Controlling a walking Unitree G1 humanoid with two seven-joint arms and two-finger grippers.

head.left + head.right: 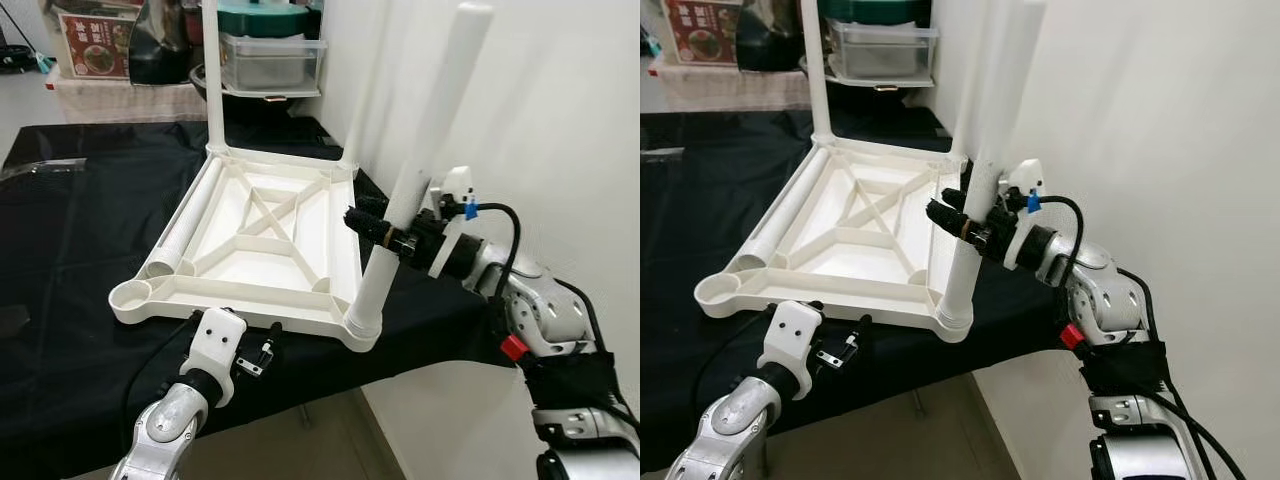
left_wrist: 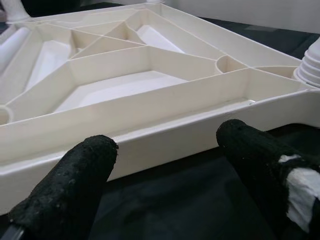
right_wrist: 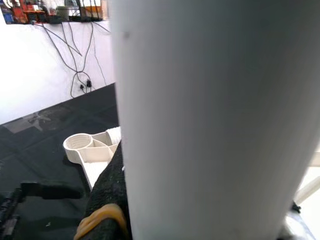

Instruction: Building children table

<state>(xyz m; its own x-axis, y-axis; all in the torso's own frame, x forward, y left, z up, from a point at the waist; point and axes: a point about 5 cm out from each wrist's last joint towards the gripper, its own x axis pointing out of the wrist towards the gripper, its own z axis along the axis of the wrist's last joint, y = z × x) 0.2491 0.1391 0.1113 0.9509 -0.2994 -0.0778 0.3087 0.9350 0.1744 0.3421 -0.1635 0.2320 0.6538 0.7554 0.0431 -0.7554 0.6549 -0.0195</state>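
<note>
Left eye view gives me the best read: the children's table (image 1: 262, 236) lies upside down on the black-covered tabletop (image 1: 70, 230), ribbed underside facing up. Two legs already stand in the far corners, one at the far left (image 1: 213, 75) and one at the far right (image 1: 362, 95). A loose leg (image 1: 188, 221) lies along the left inner edge of the frame, and the near-left socket (image 1: 131, 294) is still empty.

My right gripper (image 1: 385, 231) has its fingers closed around the fourth leg (image 1: 420, 170) about midway up its length. That leg's threaded foot sits in the near-right corner socket (image 1: 362, 326), but the leg leans noticeably outward to the right, so I judge it is only partly seated. In the right wrist view the white tube (image 3: 215, 120) sits hard against the finger pad (image 3: 107, 200).

My left gripper (image 2: 165, 165) hovers just in front of the near edge of the frame, its fingers (image 2: 70, 185) spread wide with nothing between them.

So I read the step as fitting this near-right leg. Next I would bring it upright over the socket and turn or press it home, probably bracing the frame's near rim with the left fingers so it doesn't slide on the cloth. After that, the loose leg goes into the empty corner.
</note>
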